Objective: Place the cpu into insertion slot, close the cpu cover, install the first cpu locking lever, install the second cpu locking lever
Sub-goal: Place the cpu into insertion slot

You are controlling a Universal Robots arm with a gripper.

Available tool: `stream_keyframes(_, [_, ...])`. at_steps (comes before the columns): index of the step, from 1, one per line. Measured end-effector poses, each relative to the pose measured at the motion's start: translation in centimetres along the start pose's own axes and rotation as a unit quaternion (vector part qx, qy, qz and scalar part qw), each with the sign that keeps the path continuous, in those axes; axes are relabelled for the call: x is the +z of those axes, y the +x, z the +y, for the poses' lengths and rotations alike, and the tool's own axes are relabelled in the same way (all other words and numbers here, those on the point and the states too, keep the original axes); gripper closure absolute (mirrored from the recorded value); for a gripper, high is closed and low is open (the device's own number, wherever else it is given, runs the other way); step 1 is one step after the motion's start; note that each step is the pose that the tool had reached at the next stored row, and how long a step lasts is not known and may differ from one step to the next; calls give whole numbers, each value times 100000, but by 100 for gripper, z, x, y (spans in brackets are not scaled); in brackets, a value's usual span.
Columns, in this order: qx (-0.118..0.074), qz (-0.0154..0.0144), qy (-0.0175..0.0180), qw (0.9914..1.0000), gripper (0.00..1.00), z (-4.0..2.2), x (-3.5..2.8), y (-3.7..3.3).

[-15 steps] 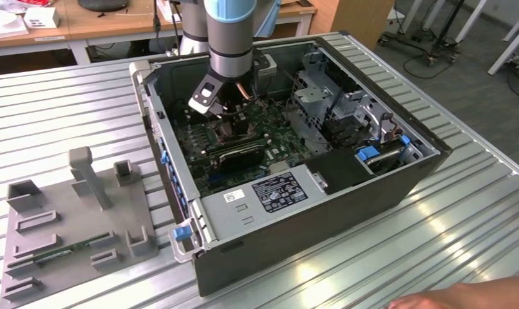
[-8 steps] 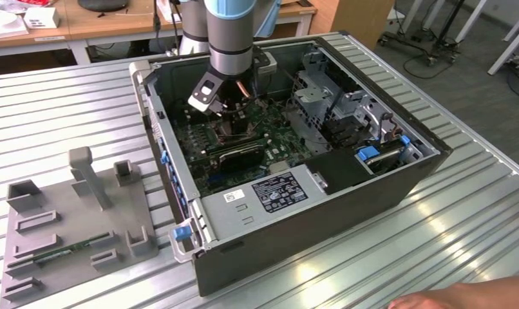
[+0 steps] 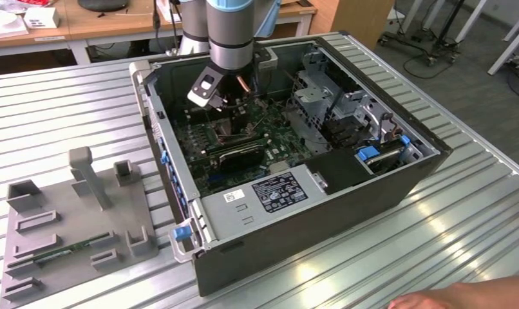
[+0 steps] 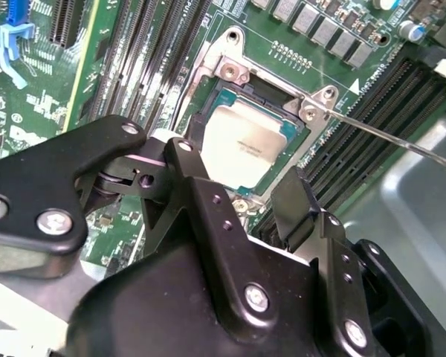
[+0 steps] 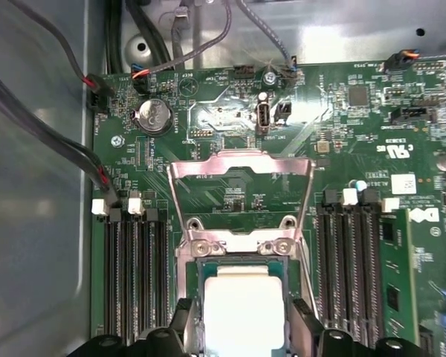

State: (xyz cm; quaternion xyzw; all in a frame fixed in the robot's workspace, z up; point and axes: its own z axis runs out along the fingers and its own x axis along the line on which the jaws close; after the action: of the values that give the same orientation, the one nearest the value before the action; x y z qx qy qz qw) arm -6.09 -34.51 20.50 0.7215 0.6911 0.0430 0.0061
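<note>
While the cpu point(image 5: 242, 312) lies flat in the insertion slot point(image 4: 266, 95) with its pale metal top facing up, the pincer point(image 5: 243, 327) stands spread wide over it. One black fingertip point(image 5: 183, 321) sits on each side of the chip, and in both wrist views a strip of socket rim shows between finger and chip. The cpu cover point(image 5: 241, 162) is swung open and stands up from its hinge at the socket's edge, so the green board point(image 5: 342, 134) shows through its cut-out centre. A thin locking lever point(image 4: 390, 140) runs out from one corner of the socket, across the long black memory slots point(image 5: 134, 275) that flank the socket on both sides. In the exterior view the open computer case point(image 3: 346, 193) sits at the centre of the slatted metal worktop point(image 3: 71, 109). The arm point(image 3: 232, 32) comes down into the case from twelve o'clock, its lower end over the board at about eleven o'clock from the case's middle. A grey fixture point(image 3: 71, 219) with upright blocks lies on the worktop at eight o'clock from the case, just beside it. A person's hand point(image 3: 474, 297) rests on the worktop at five o'clock, well apart from the arm.
</note>
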Motion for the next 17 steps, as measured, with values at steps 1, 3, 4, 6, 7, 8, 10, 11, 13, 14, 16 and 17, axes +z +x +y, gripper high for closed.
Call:
stream_keyframes(1, [-1, 3, -1, 100000, 37, 1, -14, 1])
stream_keyframes(3, [1, 5, -2, 100000, 37, 3, -38, 2])
stream_keyframes(4, [-3, 12, -5, 100000, 37, 3, -40, 2])
stream_keyframes(6, [-2, 17, -7, 100000, 37, 3, -39, 3])
stream_keyframes(7, [-2, 15, -7, 100000, 37, 3, -40, 2])
stream_keyframes(8, [-2, 5, -1, 100000, 37, 3, -41, 2])
stream_keyframes(10, [-3, 7, -2, 100000, 37, 3, -41, 2])
stream_keyframes(11, [-2, 7, -2, 100000, 37, 3, -41, 2])
stream_keyframes(13, [-3, 5, -2, 100000, 37, 3, -42, 2])
stream_keyframes(14, [0, 5, -2, 100000, 37, 3, -42, 2])
stream_keyframes(16, [-2, 5, -2, 100000, 37, 3, -42, 2])
stream_keyframes(17, [-2, 7, -1, 100000, 37, 3, -42, 2])
